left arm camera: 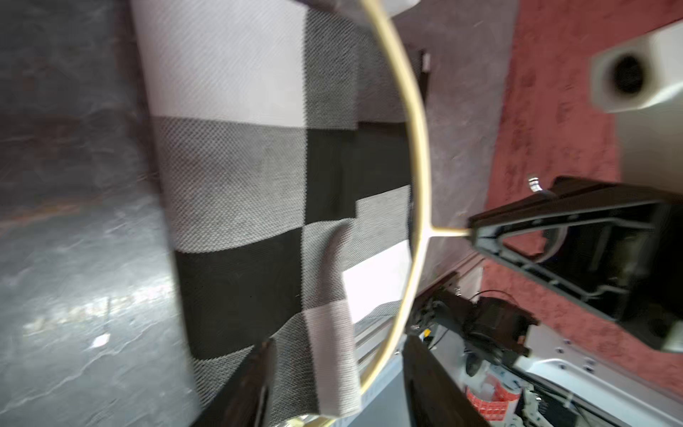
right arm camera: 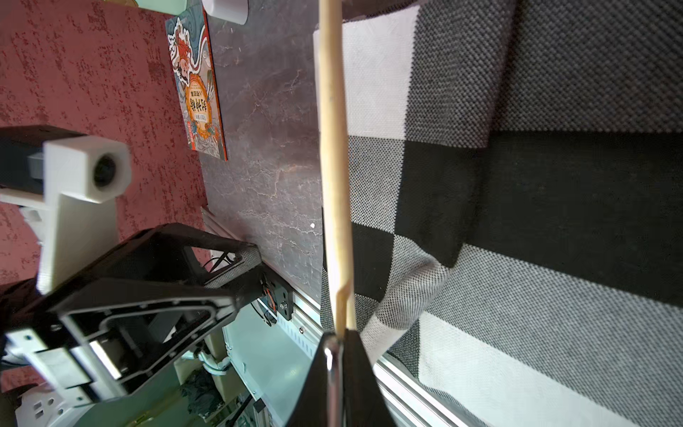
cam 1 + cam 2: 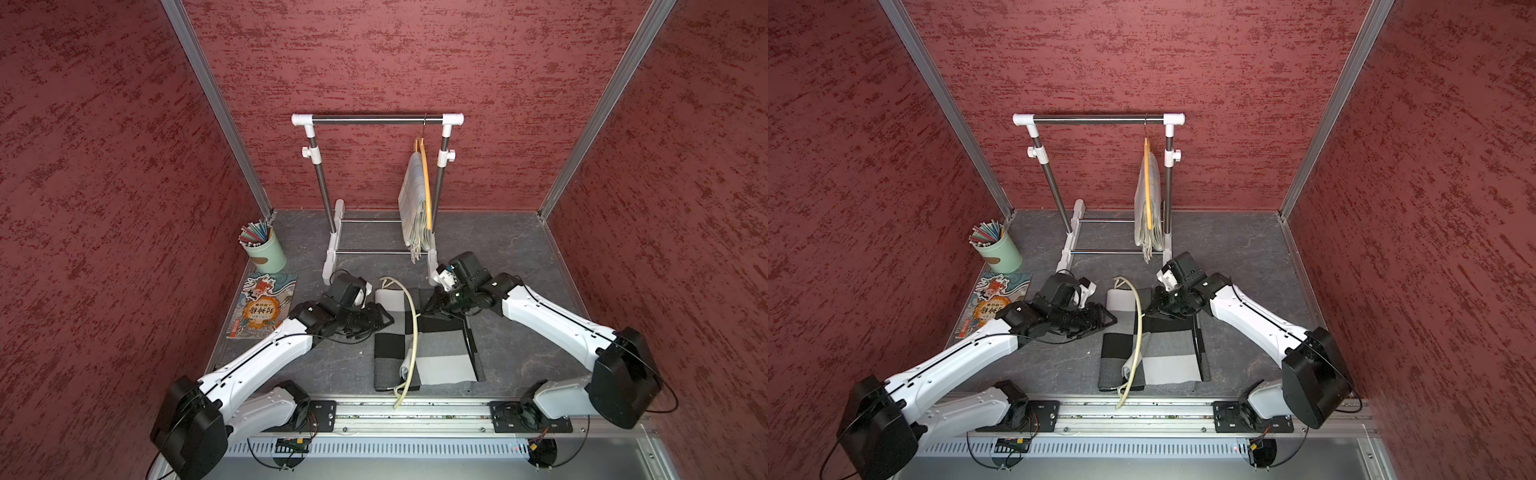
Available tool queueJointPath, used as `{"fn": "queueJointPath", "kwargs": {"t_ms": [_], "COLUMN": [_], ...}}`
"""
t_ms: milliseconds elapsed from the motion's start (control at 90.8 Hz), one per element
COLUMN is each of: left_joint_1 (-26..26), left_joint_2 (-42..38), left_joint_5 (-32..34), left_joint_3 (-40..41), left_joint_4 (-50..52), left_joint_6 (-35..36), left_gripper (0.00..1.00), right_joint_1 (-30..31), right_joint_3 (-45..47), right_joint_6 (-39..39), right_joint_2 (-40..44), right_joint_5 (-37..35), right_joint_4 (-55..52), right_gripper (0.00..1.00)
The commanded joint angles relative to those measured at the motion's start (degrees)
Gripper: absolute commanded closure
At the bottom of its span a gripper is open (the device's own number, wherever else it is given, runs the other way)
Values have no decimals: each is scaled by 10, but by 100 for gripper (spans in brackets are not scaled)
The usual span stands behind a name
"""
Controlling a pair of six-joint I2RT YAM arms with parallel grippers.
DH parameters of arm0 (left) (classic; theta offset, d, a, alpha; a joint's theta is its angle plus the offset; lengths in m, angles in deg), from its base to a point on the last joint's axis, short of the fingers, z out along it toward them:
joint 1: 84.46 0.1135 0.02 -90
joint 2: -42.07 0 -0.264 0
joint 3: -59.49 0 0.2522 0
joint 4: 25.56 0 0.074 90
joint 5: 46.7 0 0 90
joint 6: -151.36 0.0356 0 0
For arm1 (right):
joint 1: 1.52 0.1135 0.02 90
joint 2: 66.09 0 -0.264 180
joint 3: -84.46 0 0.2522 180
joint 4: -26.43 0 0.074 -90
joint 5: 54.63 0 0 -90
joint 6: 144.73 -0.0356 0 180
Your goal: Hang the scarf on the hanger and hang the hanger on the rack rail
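L gripper (image 3: 386, 321) at scarf's left edge, jaws spread, gripping nothing. Scarf (image 3: 440, 353) lies flat mid-table between both arms. Hanger (image 3: 415, 324) rests on it, long axis front-to-back. R gripper (image 3: 428, 309), jaws nearly together, looks pinched on hanger's neck from the right, so R arm prob. does the lift.

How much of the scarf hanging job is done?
Done: a grey scarf already hangs on the rack. In hand: the cream hanger lies across the checkered scarf on the table, right gripper at its neck, left gripper open beside. Left: lifting both onto the rack.
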Motion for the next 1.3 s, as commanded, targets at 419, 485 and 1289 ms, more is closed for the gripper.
{"fn": "queueJointPath", "kwargs": {"t_ms": [419,485,1289], "left_joint_1": [-105,-127,-143], "left_joint_2": [35,17,-12], "left_joint_5": [20,43,338], "left_joint_3": [-10,1,22], "left_joint_4": [-68,-72,86], "left_joint_6": [86,101,63], "left_gripper": [15,12,66], "right_joint_1": [27,32,83], "right_joint_3": [-13,-7,-123], "right_joint_6": [-170,-223,-81], "right_joint_2": [1,2,-23], "right_joint_5": [141,146,-51], "right_joint_4": [165,209,-21], "right_gripper": [33,33,22]}}
